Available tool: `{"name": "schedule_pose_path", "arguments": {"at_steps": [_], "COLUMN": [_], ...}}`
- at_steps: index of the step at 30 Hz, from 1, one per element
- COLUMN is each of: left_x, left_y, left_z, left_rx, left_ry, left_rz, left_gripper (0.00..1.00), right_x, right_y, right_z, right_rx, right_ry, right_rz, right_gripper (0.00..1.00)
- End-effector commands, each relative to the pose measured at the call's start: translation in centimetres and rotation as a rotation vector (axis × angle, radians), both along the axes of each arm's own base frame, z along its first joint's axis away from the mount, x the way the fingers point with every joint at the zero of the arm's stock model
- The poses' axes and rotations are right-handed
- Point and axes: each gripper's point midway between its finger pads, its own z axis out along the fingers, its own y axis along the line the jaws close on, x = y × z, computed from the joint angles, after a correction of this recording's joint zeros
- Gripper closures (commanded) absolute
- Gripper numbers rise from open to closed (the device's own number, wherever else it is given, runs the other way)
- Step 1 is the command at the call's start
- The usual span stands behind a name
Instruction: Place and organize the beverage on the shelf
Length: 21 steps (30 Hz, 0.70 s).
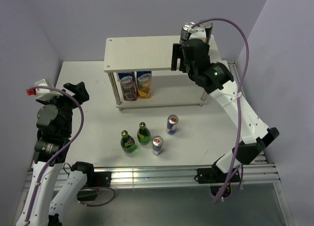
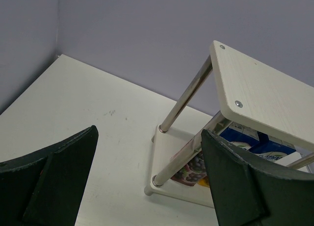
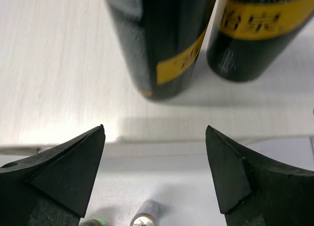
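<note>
The white table [image 1: 98,113] carries everything. At its 12 o'clock stands the shelf [image 1: 142,52], both boards pale. My right arm reaches over its 3 o'clock end. My left arm is folded back at the table's 9 o'clock, well apart from the drinks.

Two cartons [image 1: 136,85] stand side by side on the lower board, taking up its 9 o'clock half. On the top board's 1 o'clock corner two black cans [image 1: 196,31] stand upright, close together, with yellow bands.

My right claw [image 3: 154,152] hangs just on the 6 o'clock side of them, spread wide and holding nothing. The cans lie beyond my tips, not between them. My left claw [image 2: 149,157] is also spread wide and empty, facing the shelf's 9 o'clock legs.

On bare table at the shelf's 6 o'clock, two green bottles [image 1: 135,138] stand upright at 7 o'clock of the loose group. Two slim cans [image 1: 171,124] stand just beside them at 3 to 5 o'clock.
</note>
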Motion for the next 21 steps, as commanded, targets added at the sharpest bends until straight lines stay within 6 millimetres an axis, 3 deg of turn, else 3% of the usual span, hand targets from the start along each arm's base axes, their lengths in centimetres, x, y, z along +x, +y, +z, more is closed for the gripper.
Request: {"name": "schedule_pose_path", "arguments": {"at_steps": [1, 2, 3, 4, 5, 6, 7, 9, 10, 11, 12, 14, 15, 19, 21], "left_x": [-0.3, -0.3, -0.3, -0.3, -0.3, -0.3, -0.3, -0.2, -0.3, -0.3, -0.3, -0.3, -0.2, -0.1, 0.0], "left_y": [0.2, 0.2, 0.2, 0.2, 0.2, 0.2, 0.1, 0.0, -0.1, -0.1, -0.1, -0.1, -0.1, -0.1, -0.1], "left_z": [0.7, 0.7, 0.7, 0.8, 0.7, 0.7, 0.8, 0.7, 0.8, 0.8, 0.8, 0.8, 0.7, 0.6, 0.4], "left_rx": [-0.006, -0.005, -0.004, -0.005, -0.006, -0.006, -0.007, -0.008, -0.009, -0.011, -0.009, -0.01, -0.009, -0.008, -0.007], "left_ry": [-0.025, -0.026, -0.023, -0.026, -0.025, -0.023, -0.026, -0.024, -0.025, -0.026, -0.025, -0.024, -0.024, -0.018, -0.012], "left_rz": [0.005, 0.005, 0.007, 0.007, 0.007, 0.003, -0.001, -0.004, -0.011, -0.012, -0.012, -0.012, -0.012, -0.011, -0.008], "left_gripper": [0.08, 0.08, 0.08, 0.08, 0.08, 0.08, 0.08, 0.08, 0.08, 0.08, 0.08, 0.08, 0.08, 0.08, 0.08], "right_x": [-3.2, -4.9, -6.5, -7.7, -9.7, -10.6, -12.9, -14.9, -15.4, -16.7, -17.1, -17.9, -18.1, -18.4, -18.5], "right_y": [-0.3, -0.9, 0.5, 0.8, 0.3, 1.1, 1.7, 3.1, 3.5, 4.1, 4.0, 4.2, 4.0, 5.2, 5.6], "right_z": [1.7, 2.7, 0.8, 0.3, 1.1, -2.2, -2.2, -5.1, -8.9, -9.9, -13.4, -15.9, -18.2, -22.7, -24.0], "right_rx": [0.046, 0.07, 0.055, 0.069, 0.147, 0.143, 0.238, 0.296, 0.288, 0.369, 0.35, 0.396, 0.375, 0.393, 0.385], "right_ry": [-0.067, -0.1, -0.077, -0.08, -0.115, -0.081, -0.089, -0.036, 0.008, 0.031, 0.077, 0.127, 0.155, 0.198, 0.204], "right_rz": [-0.032, -0.039, 0.003, 0.022, 0.031, 0.061, 0.112, 0.193, 0.201, 0.238, 0.235, 0.226, 0.213, 0.212, 0.206], "right_gripper": [0.1, 0.1, 0.1, 0.1, 0.11, 0.1, 0.11, 0.11, 0.11, 0.1, 0.1, 0.1, 0.1, 0.11, 0.11]}}
